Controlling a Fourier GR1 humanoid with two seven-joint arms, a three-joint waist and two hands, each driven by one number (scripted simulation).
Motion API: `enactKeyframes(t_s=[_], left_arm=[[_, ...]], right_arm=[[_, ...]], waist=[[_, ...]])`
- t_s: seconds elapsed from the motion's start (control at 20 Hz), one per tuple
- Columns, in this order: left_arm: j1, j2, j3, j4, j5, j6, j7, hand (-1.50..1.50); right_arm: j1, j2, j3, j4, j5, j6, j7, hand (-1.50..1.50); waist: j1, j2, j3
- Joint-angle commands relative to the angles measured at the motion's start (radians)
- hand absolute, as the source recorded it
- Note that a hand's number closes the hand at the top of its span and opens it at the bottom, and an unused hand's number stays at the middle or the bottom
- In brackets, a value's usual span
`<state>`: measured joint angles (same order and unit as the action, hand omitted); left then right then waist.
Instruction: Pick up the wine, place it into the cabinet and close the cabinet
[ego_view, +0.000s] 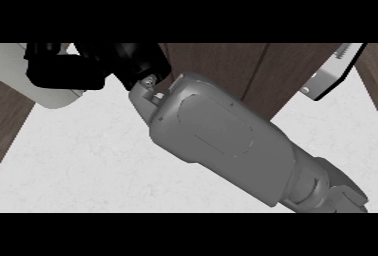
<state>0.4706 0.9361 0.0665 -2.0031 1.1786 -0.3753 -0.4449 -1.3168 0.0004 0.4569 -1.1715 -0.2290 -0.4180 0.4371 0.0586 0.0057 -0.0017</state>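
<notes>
Head view is showing the right hand (88, 62) reaching up-left past the dark cabinet door (221, 75); I cannot tell its state, the wine is hiding from sight, and no writing is showing.

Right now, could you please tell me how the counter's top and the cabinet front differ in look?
The counter's top is white and faintly mottled, while the cabinet front is dark brown wood. The counter's top is one unbroken surface, whereas the cabinet front is split by seams running from top to bottom. The counter's top fills the lower part of the view, and the cabinet front runs along its upper part. Both are partly hidden by the grey right forearm.
</notes>
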Motion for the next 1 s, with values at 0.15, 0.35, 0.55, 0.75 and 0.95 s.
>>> enactKeyframes(t_s=[0.15,0.35,0.55,0.75,0.95], left_arm=[[-0.02,-0.003,0.046,0.013,0.029,-0.004,0.022,1.5],[-0.007,-0.016,0.045,-0.018,0.026,0.024,0.027,1.5],[-0.028,-0.002,0.058,-0.006,0.036,0.023,0.037,1.5],[-0.039,-0.008,0.058,-0.013,0.033,0.045,0.036,1.5],[-0.041,-0.001,0.063,-0.029,0.05,0.052,0.051,1.5]], right_arm=[[0.018,-0.032,-0.063,0.261,0.008,0.062,-0.165,1.5],[0.045,-0.067,-0.054,0.279,0.018,0.067,-0.183,1.5],[0.09,-0.1,-0.042,0.303,0.028,0.105,-0.246,1.5],[0.113,-0.141,-0.057,0.299,0.033,0.114,-0.283,1.5],[0.121,-0.129,-0.05,0.312,0.045,0.107,-0.306,1.5]], waist=[[-0.014,0.013,0.0],[-0.014,0.011,0.001],[-0.016,0.025,0.0],[-0.028,0.029,0.001],[-0.016,0.026,0.0]])
